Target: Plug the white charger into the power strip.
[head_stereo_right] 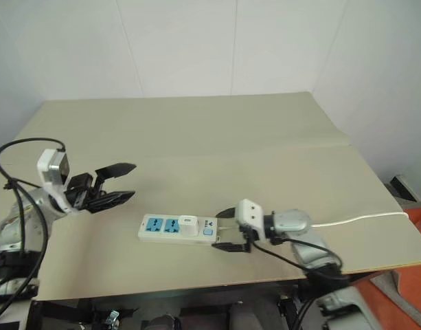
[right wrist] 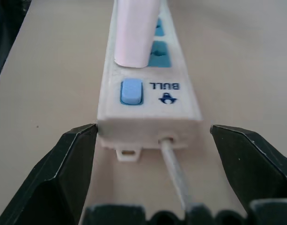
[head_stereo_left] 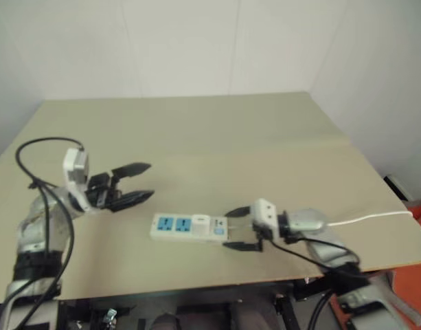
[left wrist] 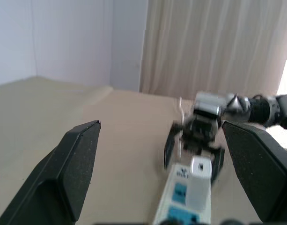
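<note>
Right eye view: the white charger [head_stereo_right: 187, 225] stands seated in the power strip [head_stereo_right: 179, 227], whose switch end lies between the right end effector's [head_stereo_right: 226, 229] spread fingers, nearer than the empty, wide-apart left end effector [head_stereo_right: 117, 182].

One power strip [head_stereo_right: 177, 227] lies on the surface [head_stereo_right: 196, 130], with one white charger [head_stereo_right: 188, 225] (plugged in), two free blue sockets and two hands.

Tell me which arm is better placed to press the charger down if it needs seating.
Probably the right. The right gripper stands open at the switch end of the power strip, close to the white charger standing in the socket nearest it. The left gripper hovers open, off to the side.
</note>
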`<state>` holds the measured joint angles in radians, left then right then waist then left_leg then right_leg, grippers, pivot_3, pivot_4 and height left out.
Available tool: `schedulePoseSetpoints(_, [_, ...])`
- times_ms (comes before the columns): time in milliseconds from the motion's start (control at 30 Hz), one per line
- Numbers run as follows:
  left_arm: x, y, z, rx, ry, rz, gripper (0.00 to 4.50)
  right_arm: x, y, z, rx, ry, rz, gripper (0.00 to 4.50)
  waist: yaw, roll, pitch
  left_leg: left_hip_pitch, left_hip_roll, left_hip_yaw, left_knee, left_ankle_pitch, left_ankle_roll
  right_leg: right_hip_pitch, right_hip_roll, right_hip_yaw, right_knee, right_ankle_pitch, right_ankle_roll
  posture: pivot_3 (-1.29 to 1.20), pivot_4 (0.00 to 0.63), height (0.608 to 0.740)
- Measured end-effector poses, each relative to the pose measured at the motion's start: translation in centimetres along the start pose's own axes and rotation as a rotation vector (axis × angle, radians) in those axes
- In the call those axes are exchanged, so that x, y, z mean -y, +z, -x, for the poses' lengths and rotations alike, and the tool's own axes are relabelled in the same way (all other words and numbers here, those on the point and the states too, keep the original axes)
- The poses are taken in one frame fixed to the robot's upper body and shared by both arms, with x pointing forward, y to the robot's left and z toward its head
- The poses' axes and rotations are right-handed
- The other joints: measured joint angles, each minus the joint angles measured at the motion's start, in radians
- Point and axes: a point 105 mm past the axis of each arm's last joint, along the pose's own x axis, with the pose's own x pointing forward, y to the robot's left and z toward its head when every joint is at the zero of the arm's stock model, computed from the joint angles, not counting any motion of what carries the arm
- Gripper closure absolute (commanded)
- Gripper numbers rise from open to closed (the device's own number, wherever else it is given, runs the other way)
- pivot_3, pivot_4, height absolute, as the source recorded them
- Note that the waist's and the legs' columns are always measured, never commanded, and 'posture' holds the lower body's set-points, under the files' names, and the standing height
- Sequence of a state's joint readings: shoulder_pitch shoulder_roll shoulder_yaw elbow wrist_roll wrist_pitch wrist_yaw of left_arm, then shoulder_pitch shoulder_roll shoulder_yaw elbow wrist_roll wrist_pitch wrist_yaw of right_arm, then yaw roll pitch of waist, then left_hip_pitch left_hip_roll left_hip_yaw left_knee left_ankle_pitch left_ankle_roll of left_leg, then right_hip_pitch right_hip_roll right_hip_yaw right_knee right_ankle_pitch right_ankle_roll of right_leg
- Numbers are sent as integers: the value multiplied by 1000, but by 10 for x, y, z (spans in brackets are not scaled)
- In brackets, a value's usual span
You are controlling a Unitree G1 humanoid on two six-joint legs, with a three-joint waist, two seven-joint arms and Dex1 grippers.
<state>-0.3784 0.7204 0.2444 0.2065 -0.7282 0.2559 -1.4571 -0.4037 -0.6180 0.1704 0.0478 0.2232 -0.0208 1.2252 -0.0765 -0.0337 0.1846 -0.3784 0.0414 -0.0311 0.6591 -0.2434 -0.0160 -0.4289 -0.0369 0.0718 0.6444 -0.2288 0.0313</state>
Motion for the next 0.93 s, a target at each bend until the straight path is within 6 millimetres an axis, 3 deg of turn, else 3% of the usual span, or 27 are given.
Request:
schedulePoseSetpoints(133, [0, -5, 20, -78, 125, 60, 0, 2, 13, 48, -63, -4, 8, 47, 17, -1, 2, -1, 0, 0, 0, 0, 0, 0, -1, -2, -2, 0, 0, 0, 150, 740])
schedulePoseSetpoints(400, [16, -19, 43, -189, 214, 76, 0, -10, 6, 97, -175, -42, -31, 47, 33, -1, 3, -1, 0, 1, 0, 0, 0, 0, -2, -2, -3, 0, 0, 0, 150, 740])
schedulePoseSetpoints(933, [13, -15, 41, -209, 192, 31, 0, -19, 7, 102, -169, -69, -46, 47, 35, -1, 3, -2, 0, 2, 1, 0, 0, 0, -2, -1, -3, 0, 0, 0, 150, 740])
